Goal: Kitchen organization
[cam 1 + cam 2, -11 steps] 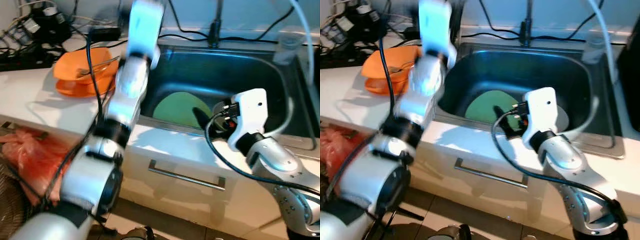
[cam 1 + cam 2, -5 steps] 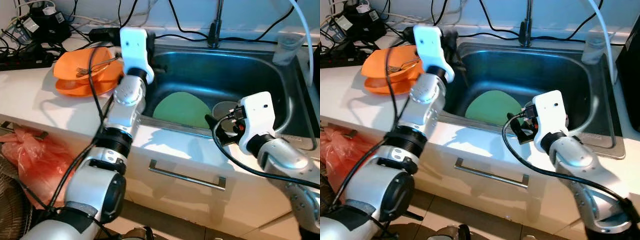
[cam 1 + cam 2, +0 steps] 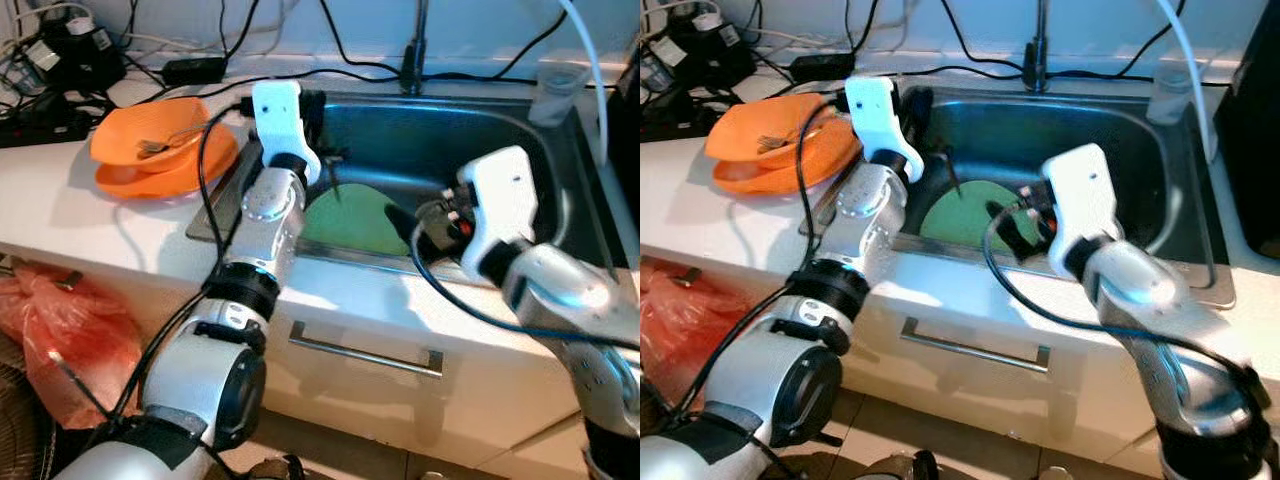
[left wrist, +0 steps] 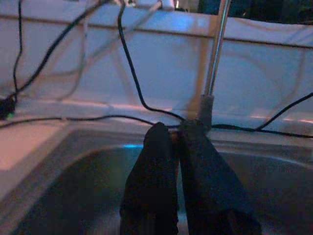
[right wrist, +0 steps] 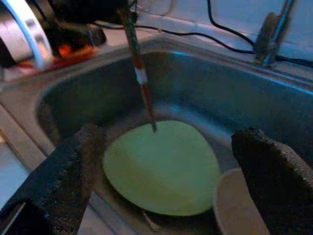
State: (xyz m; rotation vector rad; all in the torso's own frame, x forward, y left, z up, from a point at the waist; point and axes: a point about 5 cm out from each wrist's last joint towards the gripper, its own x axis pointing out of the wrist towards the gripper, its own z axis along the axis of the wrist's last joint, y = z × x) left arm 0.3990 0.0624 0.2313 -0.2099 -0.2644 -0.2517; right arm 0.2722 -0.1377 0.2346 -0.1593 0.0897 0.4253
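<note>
Take the sink (image 3: 560,190) as your landmark. Your left gripper (image 3: 930,130) hangs over the sink's left rim with its fingers (image 4: 156,186) pressed together on a thin stick (image 5: 139,73), a chopstick by the look of it, which slants down into the basin; its tip sits just above the green plate (image 5: 164,169). That plate lies flat on the sink floor, with a pale round dish (image 5: 237,208) touching its edge. Your right gripper (image 3: 405,222) reaches in over the sink's front rim, above the plate, fingers (image 5: 58,181) spread wide and holding nothing. On the desk (image 3: 60,210) left of the sink rest stacked orange bowls (image 3: 160,155) with a fork (image 3: 170,140) inside.
</note>
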